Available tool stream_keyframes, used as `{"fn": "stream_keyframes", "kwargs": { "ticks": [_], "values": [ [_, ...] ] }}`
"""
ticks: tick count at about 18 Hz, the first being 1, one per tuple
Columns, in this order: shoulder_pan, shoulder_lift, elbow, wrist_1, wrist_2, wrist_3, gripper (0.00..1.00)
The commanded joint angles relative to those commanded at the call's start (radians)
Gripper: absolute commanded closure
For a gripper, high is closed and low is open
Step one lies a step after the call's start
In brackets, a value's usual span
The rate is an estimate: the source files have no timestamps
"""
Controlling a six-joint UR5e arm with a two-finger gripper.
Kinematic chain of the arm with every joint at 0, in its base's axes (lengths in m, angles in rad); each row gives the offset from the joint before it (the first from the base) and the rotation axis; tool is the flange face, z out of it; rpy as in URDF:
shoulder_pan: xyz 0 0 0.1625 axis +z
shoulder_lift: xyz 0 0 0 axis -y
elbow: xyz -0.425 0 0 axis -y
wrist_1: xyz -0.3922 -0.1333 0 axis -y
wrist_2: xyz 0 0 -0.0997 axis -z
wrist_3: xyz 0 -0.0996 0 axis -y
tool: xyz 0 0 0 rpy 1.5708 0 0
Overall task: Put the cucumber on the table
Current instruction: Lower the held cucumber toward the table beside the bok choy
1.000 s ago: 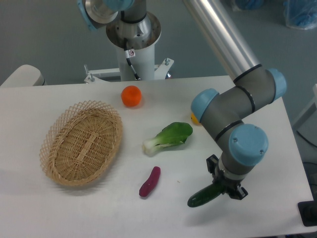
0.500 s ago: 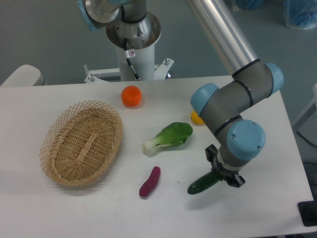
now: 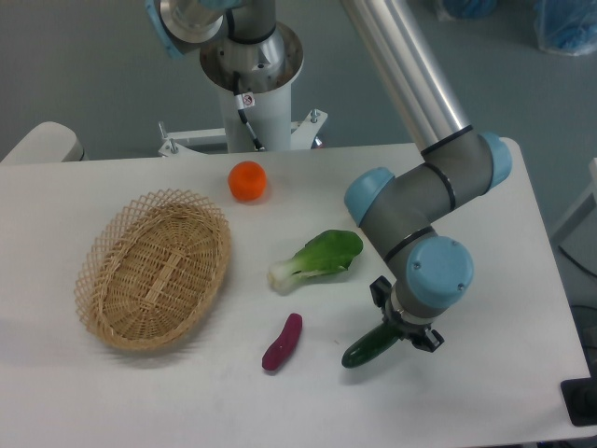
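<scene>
The dark green cucumber (image 3: 367,346) hangs at a slant just above the white table (image 3: 140,392), its free end pointing front-left. My gripper (image 3: 399,329) is shut on the cucumber's upper right end; the blue wrist above hides most of the fingers. It is right of the purple vegetable (image 3: 282,342) and below the bok choy (image 3: 319,259).
A woven wicker basket (image 3: 154,267) lies at the left. An orange fruit (image 3: 247,180) sits at the back middle. The arm's elbow covers the spot right of the bok choy. The table's front edge runs close below the cucumber.
The gripper has carried the cucumber to the left and a little farther from the front edge, closer to the purple vegetable. Nothing else has moved.
</scene>
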Motion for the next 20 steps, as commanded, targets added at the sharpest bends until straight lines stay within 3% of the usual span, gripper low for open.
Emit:
{"fn": "stream_keyframes", "kwargs": {
  "ticks": [5,9,14,18,20],
  "values": [
    [-0.026,-0.006,-0.009,0.002,0.002,-0.093,0.82],
    [-0.038,-0.009,-0.005,-0.002,0.003,-0.112,0.72],
    [-0.058,-0.011,0.002,-0.002,-0.002,-0.186,0.48],
    [-0.061,-0.011,0.005,0.0,-0.003,-0.184,0.06],
    [-0.06,-0.006,0.006,-0.002,-0.002,-0.18,0.0]
  ]
}}
